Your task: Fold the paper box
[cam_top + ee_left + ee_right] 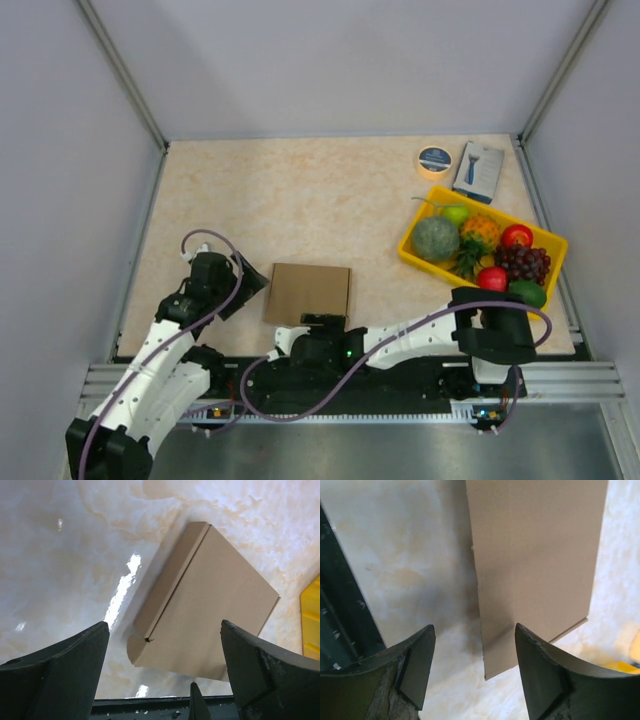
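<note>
The paper box [308, 292] is a flat, closed brown carton lying near the table's front edge, between the two arms. My left gripper [245, 285] stands open just left of it. In the left wrist view the paper box [205, 600] fills the middle, and a rounded tab [134, 651] sticks out at its near corner. The left gripper [164, 625] has its fingers wide apart and holds nothing. My right gripper [320, 323] is at the carton's near edge. In the right wrist view the paper box [535, 555] hangs a corner between the spread fingers of the open right gripper [474, 628].
A yellow tray [412, 250] of toy fruit stands at the right, close to the right arm's elbow. A tape roll [434, 159] and a blue-and-white retail box [478, 171] lie at the back right. Grey walls close off three sides.
</note>
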Controlling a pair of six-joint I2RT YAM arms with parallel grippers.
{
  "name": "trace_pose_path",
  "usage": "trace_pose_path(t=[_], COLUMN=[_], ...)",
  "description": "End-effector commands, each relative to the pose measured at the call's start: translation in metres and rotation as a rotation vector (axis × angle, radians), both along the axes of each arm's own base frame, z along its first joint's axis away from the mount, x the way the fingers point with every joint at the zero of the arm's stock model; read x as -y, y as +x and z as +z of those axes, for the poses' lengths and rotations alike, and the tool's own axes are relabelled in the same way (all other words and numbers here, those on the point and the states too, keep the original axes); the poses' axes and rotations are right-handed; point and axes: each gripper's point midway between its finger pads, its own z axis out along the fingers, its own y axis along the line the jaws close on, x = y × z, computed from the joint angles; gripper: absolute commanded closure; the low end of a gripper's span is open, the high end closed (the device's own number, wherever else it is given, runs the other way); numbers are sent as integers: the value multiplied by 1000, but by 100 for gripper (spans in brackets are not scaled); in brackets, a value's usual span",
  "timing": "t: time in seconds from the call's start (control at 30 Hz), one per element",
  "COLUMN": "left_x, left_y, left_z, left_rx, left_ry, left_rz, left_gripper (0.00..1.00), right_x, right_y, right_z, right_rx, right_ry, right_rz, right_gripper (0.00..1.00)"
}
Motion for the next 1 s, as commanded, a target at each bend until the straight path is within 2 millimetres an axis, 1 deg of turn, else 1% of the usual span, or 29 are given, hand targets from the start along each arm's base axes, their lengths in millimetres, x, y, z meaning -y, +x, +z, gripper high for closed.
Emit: trace_pose_path(t=[0.0, 0.07, 0.1, 0.17, 0.2, 0.23, 0.27, 0.43, 0.47, 0.5, 0.57, 0.63, 0.67, 0.87, 0.9, 0.97], left_x=[-3, -1, 0, 6, 8, 9, 12, 13, 14, 17, 19, 22, 22, 27, 28, 28], left_y=[-6, -8, -10, -12, -14, -12, -14, -12, -12, -13, -12, -12, -14, -12, -13, -12], left_z=[13, 13, 11, 11, 7, 7, 4, -2, -5, -6, -11, -13, -18, -22, -21, -22], left_rx=[-21, -29, -41, -54, -67, -64, -73, -87, -88, -92, -101, -111, -124, -115, -110, -93], left_ry=[-43, -73, -86, -134, -151, -167, -182, -213, -223, -242, -262, -283, -287, -325, -330, -342], left_rz=[53, 53, 55, 52, 45, 48, 35, 39, 39, 28, 29, 20, 16, -10, -18, -23], left_gripper=[2, 2, 2, 2, 2, 2, 2, 2, 2, 2, 2, 2, 2, 2, 2, 2], right_x=[-14, -15, -15, -14, -13, -13, -12, -11, -11, -13, -12, -12, -12, -11, -11, -11], right_y=[24, 27, 26, 26, 26, 26, 27, 27, 26, 26, 26, 26, 25, 25, 24, 24], right_z=[29, 25, 18, 14, 13, 13, 13, 24, 25, 27, 28, 29, 29, 36, 41, 43], right_rx=[220, 252, 258, 279, 287, 292, 296, 310, 308, 308, 310, 307, 299, 293, 291, 286], right_ry=[11, -23, -47, -63, -65, -64, -57, -16, -10, 0, 0, 1, 4, 35, 50, 60], right_rz=[-79, -75, -67, -58, -59, -58, -60, -66, -63, -60, -58, -58, -53, -61, -63, -61], right_gripper=[36, 37, 38, 41, 41, 43, 45, 55, 60, 61, 67, 70, 73, 80, 81, 82])
